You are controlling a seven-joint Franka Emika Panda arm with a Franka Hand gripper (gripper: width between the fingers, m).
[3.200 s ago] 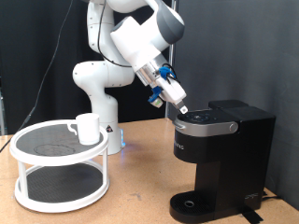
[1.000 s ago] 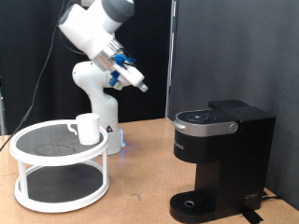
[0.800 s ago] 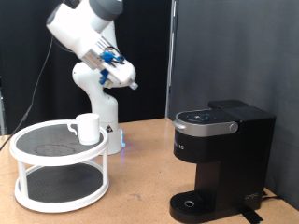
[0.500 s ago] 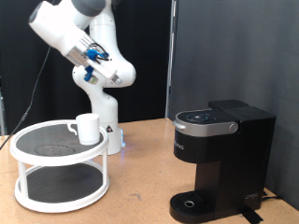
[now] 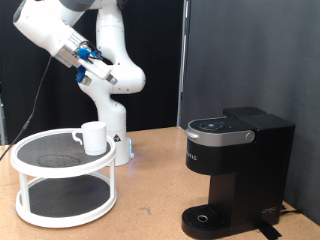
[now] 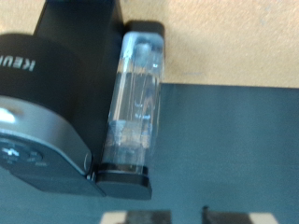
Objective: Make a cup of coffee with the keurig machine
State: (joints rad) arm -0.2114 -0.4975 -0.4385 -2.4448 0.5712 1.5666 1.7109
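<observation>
The cup [image 5: 93, 137], a plain white mug, stands on the top tier of a white two-tier rack [image 5: 62, 205] at the exterior view's left. The keurig machine [image 5: 235, 170] stands at the exterior view's right with its lid down; nothing stands on its round drip base [image 5: 208, 218]. My gripper [image 5: 97, 62] with blue mounts is high in the air at the exterior view's upper left, above the rack and well above the cup, with nothing in it. The wrist view shows the keurig machine [image 6: 47, 103] from above with its clear water tank [image 6: 134, 98].
The wooden table [image 5: 150, 200] carries the rack and the machine. My arm's white base [image 5: 110, 120] stands behind the rack. A grey panel stands behind the machine.
My gripper has left the keurig's lid and swung up and across to the exterior view's left, ending above the rack. The cup and the machine have not moved.
</observation>
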